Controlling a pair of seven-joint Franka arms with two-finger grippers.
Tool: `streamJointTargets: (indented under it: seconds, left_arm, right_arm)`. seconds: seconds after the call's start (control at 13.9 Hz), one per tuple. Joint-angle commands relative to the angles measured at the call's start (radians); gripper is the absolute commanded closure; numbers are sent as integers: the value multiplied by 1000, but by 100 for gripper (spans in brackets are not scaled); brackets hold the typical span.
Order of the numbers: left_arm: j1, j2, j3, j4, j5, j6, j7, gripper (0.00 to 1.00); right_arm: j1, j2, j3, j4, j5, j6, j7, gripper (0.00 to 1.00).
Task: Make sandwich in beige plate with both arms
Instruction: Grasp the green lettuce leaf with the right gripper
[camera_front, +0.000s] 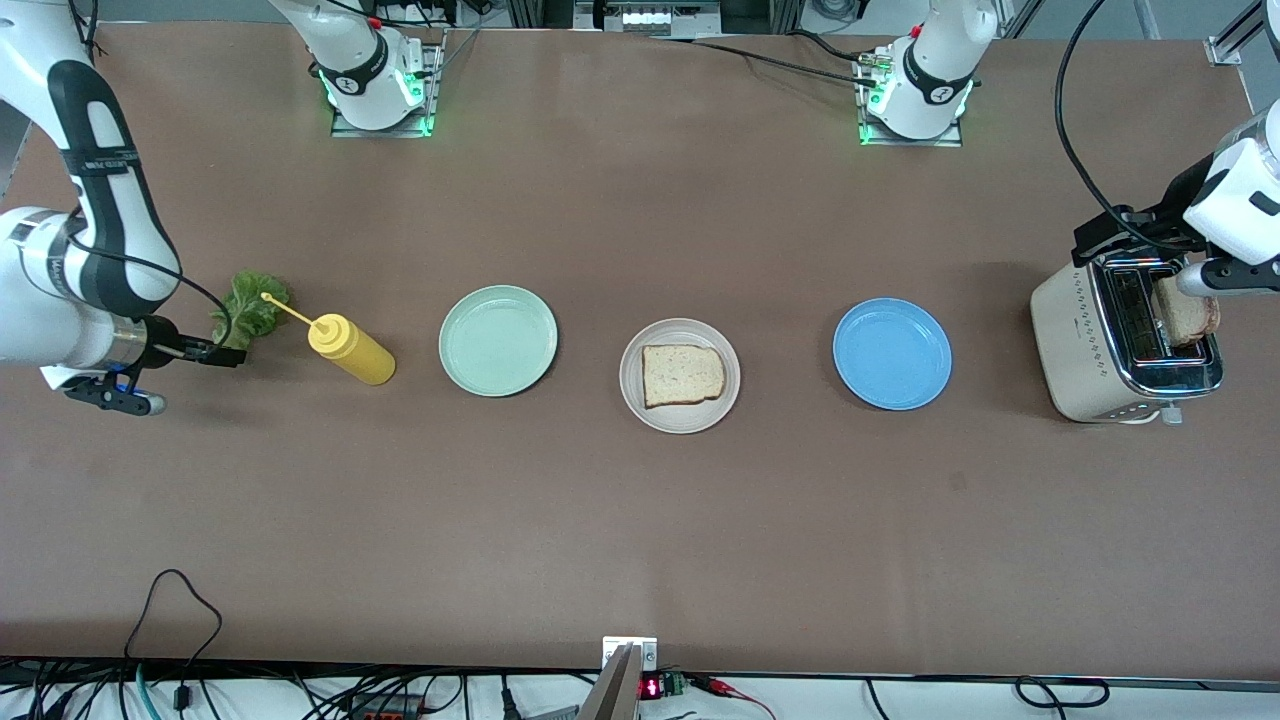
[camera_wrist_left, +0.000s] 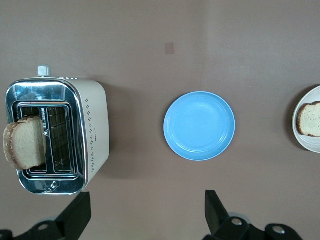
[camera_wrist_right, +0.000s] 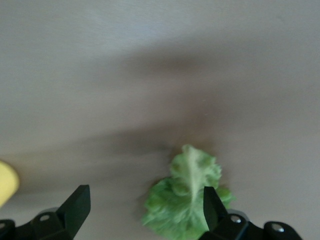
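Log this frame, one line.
bread slice on beige plate | second slice in toaster | left gripper open | right gripper open at lettuce

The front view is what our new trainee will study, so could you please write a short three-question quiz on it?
1. True or false: the beige plate already holds a bread slice.
2. Which thing lies beside the lettuce leaf? A) the blue plate B) the yellow squeeze bottle C) the toaster
3. Fill in: the second bread slice stands in the ____, toward the left arm's end of the table.

Key:
1. True.
2. B. The right gripper is open at the leaf; the mint-green plate lies beside the bottle.
3. Toaster. The left gripper is open above the table near it.
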Motion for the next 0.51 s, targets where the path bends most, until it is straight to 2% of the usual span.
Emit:
streamJointTargets:
  seconds: [0.0,0.29,0.43]
  left_arm:
    - [5,3,0,9,4,-15,-7,0]
    - [5,3,0,7,2,-15,-8,0]
    - [5,3,0,7,2,-15,-8,0]
  right_arm:
    - [-13,-1,4,-43,-43,56,29,0]
    - [-30,29,2,-46,-68,85,29,0]
    - [-34,37,2,-46,-71,87,17,5]
